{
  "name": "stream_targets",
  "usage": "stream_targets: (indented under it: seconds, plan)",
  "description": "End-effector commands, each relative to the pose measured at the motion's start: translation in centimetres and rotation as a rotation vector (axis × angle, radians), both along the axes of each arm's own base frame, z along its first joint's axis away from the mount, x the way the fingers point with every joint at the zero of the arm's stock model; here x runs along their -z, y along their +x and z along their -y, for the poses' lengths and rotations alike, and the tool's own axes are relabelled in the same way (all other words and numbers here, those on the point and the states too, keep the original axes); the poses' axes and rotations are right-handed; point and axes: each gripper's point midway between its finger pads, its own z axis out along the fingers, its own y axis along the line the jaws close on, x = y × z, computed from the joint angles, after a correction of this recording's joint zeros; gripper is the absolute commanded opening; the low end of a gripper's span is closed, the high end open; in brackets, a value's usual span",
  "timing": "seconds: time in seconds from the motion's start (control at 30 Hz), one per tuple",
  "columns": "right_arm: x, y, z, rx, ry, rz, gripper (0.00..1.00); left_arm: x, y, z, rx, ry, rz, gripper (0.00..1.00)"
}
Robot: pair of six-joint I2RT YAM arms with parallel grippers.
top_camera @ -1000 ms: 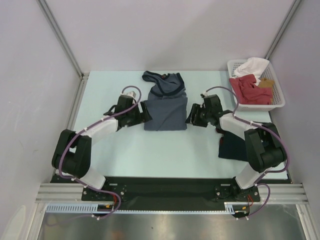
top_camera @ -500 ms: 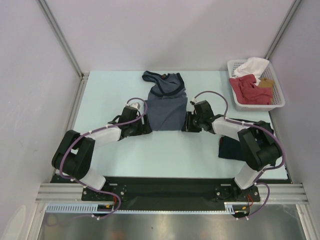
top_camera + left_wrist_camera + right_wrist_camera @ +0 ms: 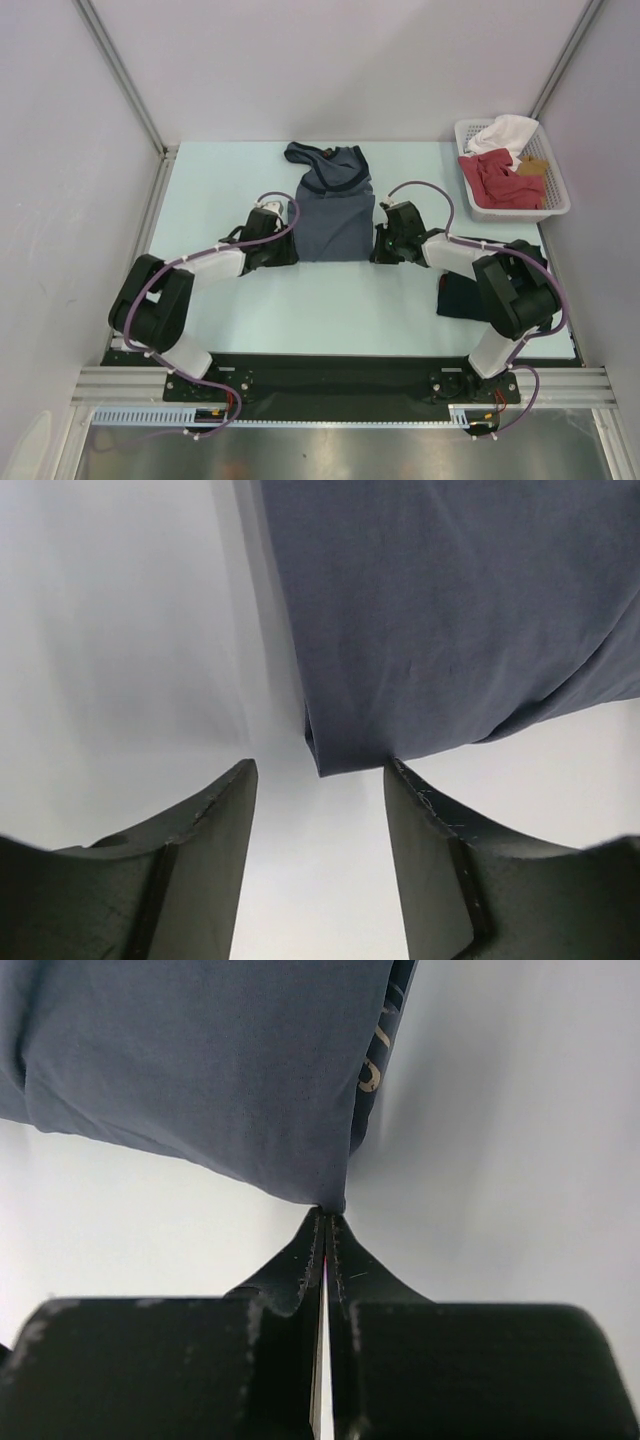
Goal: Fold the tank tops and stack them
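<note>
The slate-blue tank top (image 3: 333, 215) lies partly folded mid-table, its straps and neckline bunched at the far end; white lettering (image 3: 372, 1065) shows along its right edge. My left gripper (image 3: 320, 772) is open at the near left corner (image 3: 322, 760), which lies just ahead of its fingertips without touching them. My right gripper (image 3: 328, 1212) is shut, pinching the very tip of the near right corner. In the top view the left gripper (image 3: 290, 250) and the right gripper (image 3: 378, 246) flank the near hem. The dark navy tank top (image 3: 462, 298) lies folded near the right arm, partly hidden by it.
A white basket (image 3: 556, 190) at the far right holds a red garment (image 3: 495, 180) and a white garment (image 3: 505, 132). Metal frame posts and white walls enclose the pale table (image 3: 220, 180) on the left, right and back.
Both grippers lowered to the tank top's near corners. The right jaws closed fully at the right corner; the left jaws narrowed but remain apart.
</note>
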Motion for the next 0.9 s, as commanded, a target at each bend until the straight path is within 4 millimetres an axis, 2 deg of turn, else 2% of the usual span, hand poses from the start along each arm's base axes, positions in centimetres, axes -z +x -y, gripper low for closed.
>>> stream_targets:
  seconds: [0.0,0.07,0.13,0.17,0.23,0.27,0.3,0.33,0.5,0.67,0.87]
  plan:
    - [-0.7,1.1,-0.5,-0.008,0.0,0.04,0.0,-0.8,1.1,1.2,0.052,-0.016,0.025,0.59]
    - [-0.7,1.1,-0.5,-0.008,0.002,0.038,0.0,-0.5,0.9,1.4,0.059,-0.02,0.017,0.59]
    - [-0.7,1.2,-0.5,-0.007,0.001,0.039,0.0,-0.1,1.0,1.6,0.064,-0.027,0.009,0.53]
    - [-0.6,1.1,-0.5,-0.006,0.002,0.035,0.0,-0.2,1.0,1.9,0.077,-0.038,0.007,0.39]
    - [-0.6,1.2,-0.3,-0.001,0.0,0.036,0.0,0.1,1.2,2.4,0.093,-0.053,-0.001,0.27]
    - [-0.6,1.2,-0.2,0.001,-0.001,0.036,0.0,-0.1,1.3,3.0,0.114,-0.075,-0.001,0.12]
    - [-0.6,1.2,-0.2,0.003,-0.002,0.036,0.0,0.5,1.3,3.1,0.122,-0.072,-0.015,0.03]
    - [-0.6,1.3,-0.1,0.008,-0.005,0.038,0.0,0.8,1.3,3.1,0.12,-0.063,-0.028,0.0]
    - [-0.3,1.2,1.7,0.057,-0.072,0.027,0.0,0.9,1.1,0.8,0.052,0.029,-0.028,0.0]
    - [-1.6,1.4,3.7,0.127,-0.153,0.07,0.0,-1.3,0.4,-1.9,-0.009,0.134,-0.007,0.0]
    - [-3.1,1.0,4.8,0.169,-0.212,0.11,0.0,-3.6,0.0,-2.8,-0.02,0.159,0.025,0.0]
